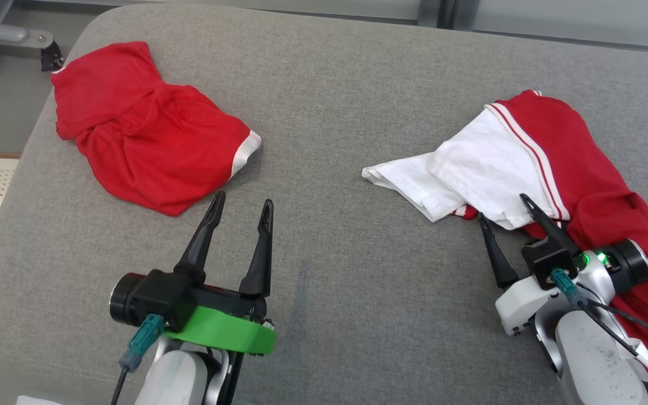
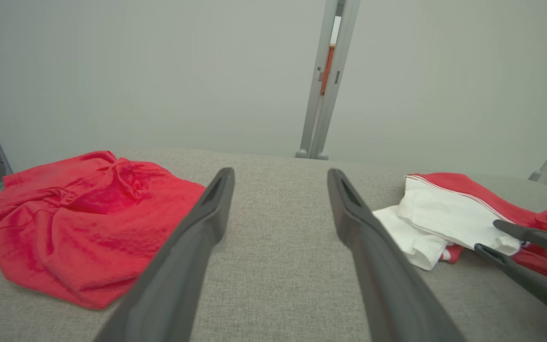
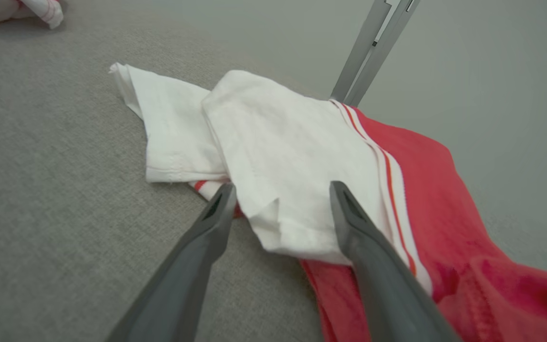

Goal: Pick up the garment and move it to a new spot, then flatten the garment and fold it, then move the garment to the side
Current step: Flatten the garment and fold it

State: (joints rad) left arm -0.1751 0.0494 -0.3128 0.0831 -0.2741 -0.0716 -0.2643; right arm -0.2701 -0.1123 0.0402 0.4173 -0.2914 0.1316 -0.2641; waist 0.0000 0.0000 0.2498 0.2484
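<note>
Well, nothing looked done yet: left hand (image 1: 244,198) and right hand (image 1: 501,207) both gaped wide, empty, the right one poised at the crumpled red-and-white garment (image 1: 487,163).

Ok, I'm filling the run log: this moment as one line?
left claw: open, above grey fabric surface | right claw: open, at white edge of red-and-white garment | crumpled red garment: lying apart, untouched

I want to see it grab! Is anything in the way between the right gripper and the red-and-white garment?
Nothing visible: the right gripper, jaws open, sits at the white edge of the red-and-white garment.
</note>
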